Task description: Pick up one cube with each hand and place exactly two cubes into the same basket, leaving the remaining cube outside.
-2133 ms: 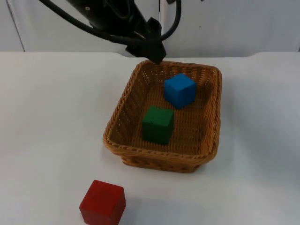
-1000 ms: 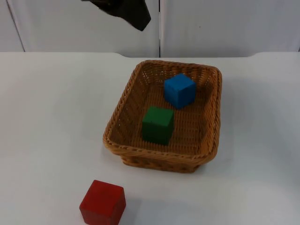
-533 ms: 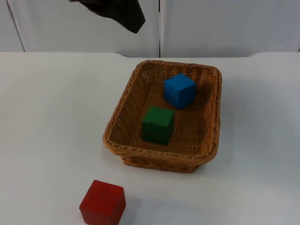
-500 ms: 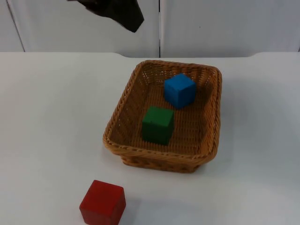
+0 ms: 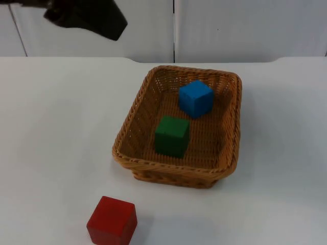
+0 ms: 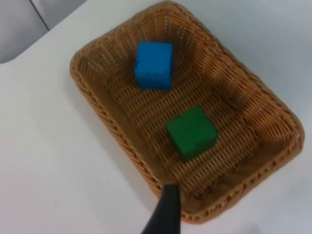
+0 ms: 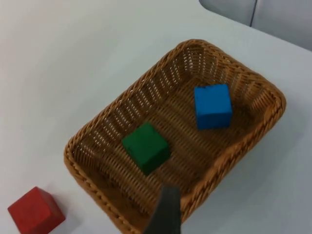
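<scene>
A brown wicker basket (image 5: 173, 171) stands at the table's middle. Inside it a blue cube (image 5: 195, 98) rests toward the far end and a green cube (image 5: 172, 135) toward the near end, a little apart. A red cube (image 5: 112, 220) sits outside on the table, near the front edge to the basket's left. My left gripper (image 5: 110, 28) hangs high at the back left, well away from the basket, and nothing shows in it. The left wrist view looks down on the basket (image 6: 112, 127) with both cubes. My right gripper (image 7: 165, 212) hovers high off to the basket's right.
The white table (image 5: 51, 127) stretches bare to the left and right of the basket. A grey partition wall (image 5: 245, 25) closes the back.
My left arm has risen from the basket's back rim and swung left along the wall. The three cubes and the basket have stayed put.
</scene>
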